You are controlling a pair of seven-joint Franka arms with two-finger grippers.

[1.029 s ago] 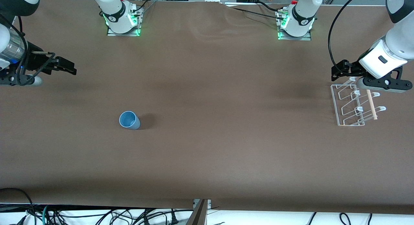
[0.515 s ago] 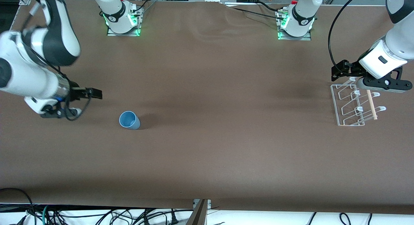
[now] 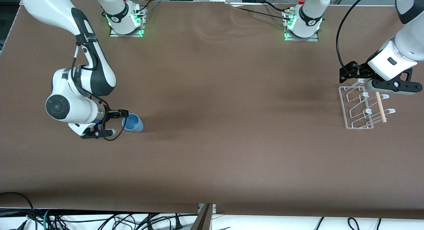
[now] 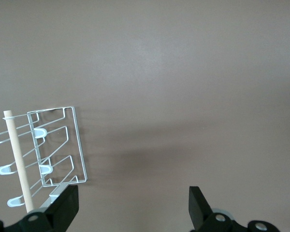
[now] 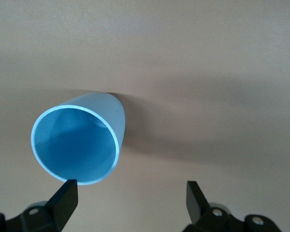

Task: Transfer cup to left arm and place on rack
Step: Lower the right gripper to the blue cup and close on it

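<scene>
Since a second ago my right hand point(image 3: 123, 119) has swung in from the table point(image 3: 212, 150) edge at my right arm's end and dropped low, right up against the cup point(image 3: 132, 123). Its fingers point(image 5: 65, 199) are spread wide, wider than the cup, and hold nothing; in the right wrist view one fingertip sits just beside the cup's point(image 5: 79, 145) rim, the other well clear of it. That cup stands upright on the table, mouth up, toward my right arm's end and about midway between the base edge and the front-camera edge.

My left hand point(image 3: 391, 85) has not moved and waits over the rack point(image 3: 362, 107) at my left arm's end of the table, its fingers point(image 4: 63, 208) parted wide and holding nothing. A wooden dowel point(image 3: 380, 106) lies across the rack.
</scene>
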